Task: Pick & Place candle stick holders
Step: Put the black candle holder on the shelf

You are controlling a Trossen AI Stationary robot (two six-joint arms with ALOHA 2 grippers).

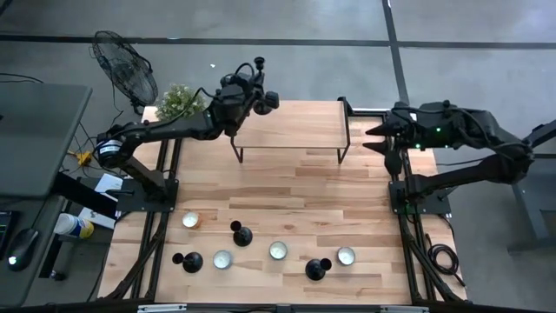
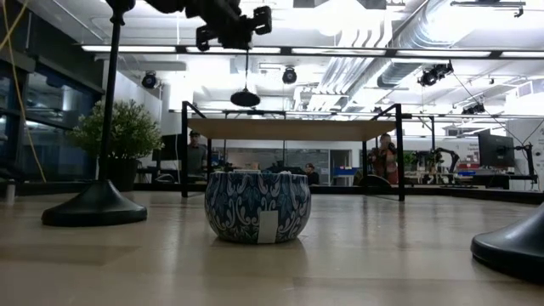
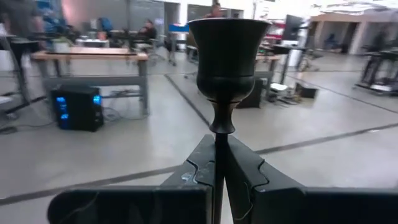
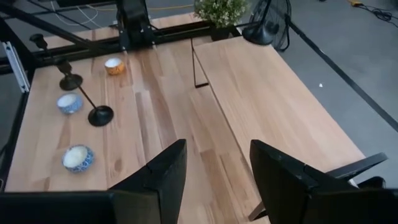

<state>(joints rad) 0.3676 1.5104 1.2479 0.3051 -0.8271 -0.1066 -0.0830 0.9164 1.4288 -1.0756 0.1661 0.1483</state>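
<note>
One black candle stick holder (image 3: 227, 56) is upright in the air over the far left corner of the raised wooden shelf (image 1: 291, 126). My left gripper (image 1: 254, 89) is shut on it. Its domed base (image 2: 245, 99) hangs clear above the shelf top. Three more candle stick holders (image 1: 241, 235) (image 1: 189, 261) (image 1: 317, 268) stand on their bases near the table's front edge. My right gripper (image 1: 375, 139) is open with nothing between its fingers, at the shelf's right end. My left gripper pinches the thin stem (image 3: 219, 140) between its two fingers, just below the cup top. The fingers come in level from the table's left and lie across the stem. The holder is upright and lifted clear, with stem and base hanging below the fingers.
Several tealight cups (image 1: 190, 220) (image 1: 223, 259) (image 1: 278, 250) (image 1: 346, 256) sit among the standing holders; the blue patterned one (image 2: 257, 206) shows close in the low view. A potted plant (image 1: 180, 102) and a fan (image 1: 126, 68) stand at the far left corner.
</note>
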